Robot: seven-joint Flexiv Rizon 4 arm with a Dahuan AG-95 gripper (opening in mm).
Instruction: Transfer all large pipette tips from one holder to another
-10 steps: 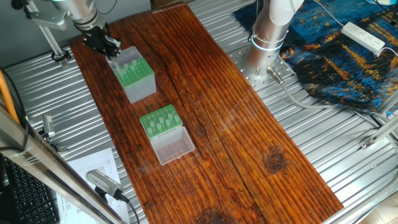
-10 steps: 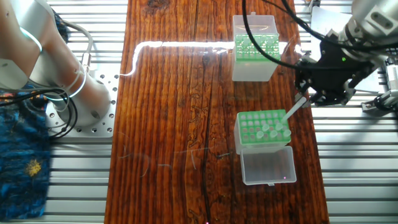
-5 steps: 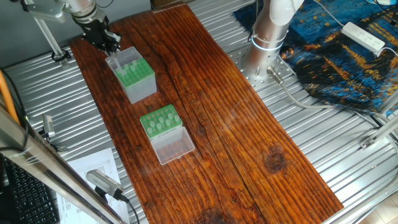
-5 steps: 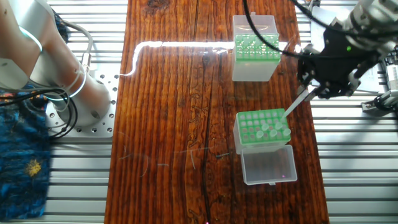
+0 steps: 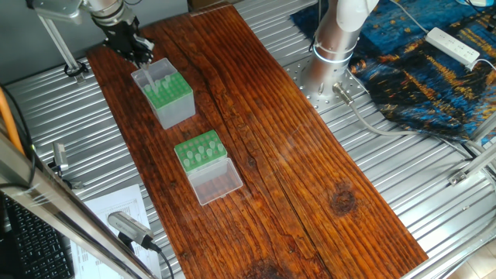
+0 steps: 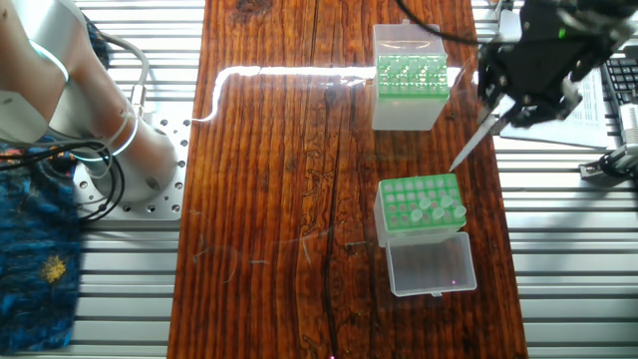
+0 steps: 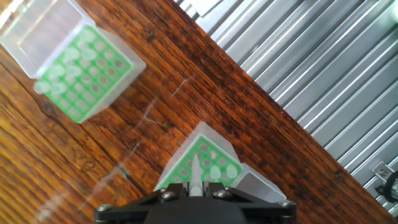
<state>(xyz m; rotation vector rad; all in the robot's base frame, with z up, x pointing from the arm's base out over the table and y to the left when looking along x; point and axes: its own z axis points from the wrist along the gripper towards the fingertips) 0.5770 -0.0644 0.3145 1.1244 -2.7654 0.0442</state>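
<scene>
My gripper (image 6: 498, 112) is shut on one pale pipette tip (image 6: 474, 145) and holds it tilted, high above the board. The tip's point hangs over a green rack (image 6: 391, 221), whose clear lid (image 6: 431, 264) lies open. Several tips (image 6: 429, 207) stand in that rack. A like grey-sided box (image 6: 404, 115) with a green top stands farther along the board. In the hand view the held tip (image 7: 196, 169) sits between my fingers, above the first rack (image 7: 180, 171); the other box (image 7: 87, 68) is at upper left. In one fixed view my gripper (image 5: 139, 58) hovers beyond the first rack.
The boxes stand on a brown wooden board (image 5: 294, 155) laid on a ribbed metal table (image 6: 578, 279). The robot's base (image 5: 333, 39) is beside the board. A blue cloth (image 5: 434, 70) with a power strip (image 5: 453, 45) lies at the far right.
My gripper has risen away from the rack with the tip still in it. The tip's point, at the rack's top a second ago, now hangs above it.
</scene>
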